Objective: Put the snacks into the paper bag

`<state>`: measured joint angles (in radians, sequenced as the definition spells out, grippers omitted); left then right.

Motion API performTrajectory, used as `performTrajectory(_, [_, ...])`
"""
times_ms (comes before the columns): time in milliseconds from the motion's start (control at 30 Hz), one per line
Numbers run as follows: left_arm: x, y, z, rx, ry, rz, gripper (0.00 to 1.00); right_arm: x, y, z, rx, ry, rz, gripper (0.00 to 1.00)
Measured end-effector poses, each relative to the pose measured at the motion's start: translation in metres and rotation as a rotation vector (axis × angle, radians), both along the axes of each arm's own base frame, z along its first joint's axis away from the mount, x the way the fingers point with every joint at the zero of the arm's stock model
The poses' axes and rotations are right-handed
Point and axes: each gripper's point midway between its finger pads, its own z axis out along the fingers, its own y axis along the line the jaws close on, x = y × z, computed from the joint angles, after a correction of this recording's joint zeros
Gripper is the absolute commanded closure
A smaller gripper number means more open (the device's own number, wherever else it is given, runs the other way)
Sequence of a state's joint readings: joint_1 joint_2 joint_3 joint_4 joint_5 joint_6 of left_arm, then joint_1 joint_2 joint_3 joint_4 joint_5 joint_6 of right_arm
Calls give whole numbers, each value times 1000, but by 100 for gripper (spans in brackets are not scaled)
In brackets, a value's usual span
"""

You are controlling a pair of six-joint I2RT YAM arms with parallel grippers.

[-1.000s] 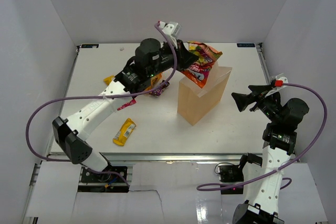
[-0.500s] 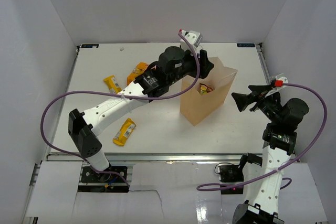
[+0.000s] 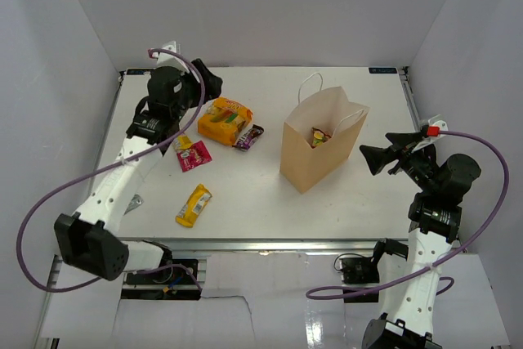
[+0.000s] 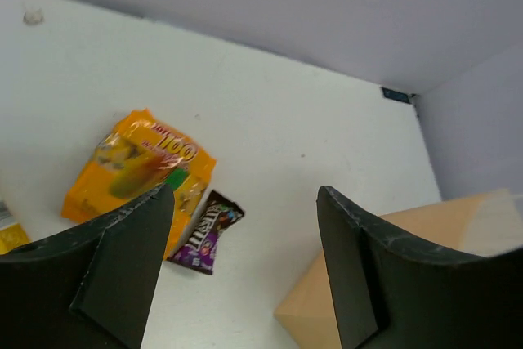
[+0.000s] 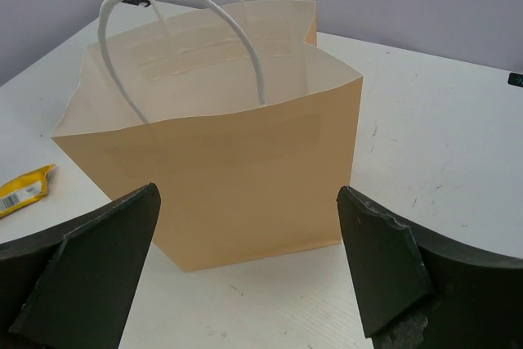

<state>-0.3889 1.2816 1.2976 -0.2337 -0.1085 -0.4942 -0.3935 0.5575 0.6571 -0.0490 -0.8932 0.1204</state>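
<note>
Left gripper [image 4: 241,279]: jaws spread wide, nothing between them, raised over the far-left part of the table [image 3: 245,194]. Just ahead of it the orange-yellow pouch [image 4: 139,169] lies flat. The dark purple bar [image 4: 208,230] lies at the pouch's edge, long axis diagonal, near-left to far-right.

Right gripper [image 5: 245,284]: jaws wide apart, empty, facing the paper bag [image 5: 245,177]. The bag stands upright, mouth up, with one packet [image 3: 319,136] visible inside.

The red packet [image 3: 193,155] and yellow bar [image 3: 194,205] lie flat, left of the bag.
</note>
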Motion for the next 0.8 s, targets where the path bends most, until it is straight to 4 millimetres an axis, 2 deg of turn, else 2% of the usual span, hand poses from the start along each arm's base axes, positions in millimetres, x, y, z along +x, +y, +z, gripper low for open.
performTrajectory(33, [11, 10, -17, -4, 50, 19, 18, 0, 0, 0, 0, -1, 1, 5])
performTrajectory(100, [30, 12, -58, 10, 151, 11, 18, 0, 1, 0, 0, 0, 2, 5])
performTrajectory(200, [48, -5, -125, 103, 296, -81, 17, 0, 1, 0, 0, -1, 3, 5])
performTrajectory(300, [61, -18, -176, 207, 379, -178, 15, -1, 1, 0, 0, 0, 6, 5])
performTrajectory(333, [63, -23, -189, 250, 393, -221, 9, -1, 1, 0, 0, -1, 8, 5])
performTrajectory(467, [78, -39, -209, 390, 366, -314, 9, -1, 2, 2, -5, -11, 16, 5])
performTrajectory(633, [95, -80, -219, 610, 268, -376, 11, -2, 4, 4, -9, -21, 27, 5])
performTrajectory(733, [98, -96, -240, 738, 258, -368, 12, -2, 5, 4, -9, -21, 34, 5])
performTrajectory(800, [99, -95, -258, 808, 279, -349, 13, -2, 6, 4, -9, -22, 35, 5])
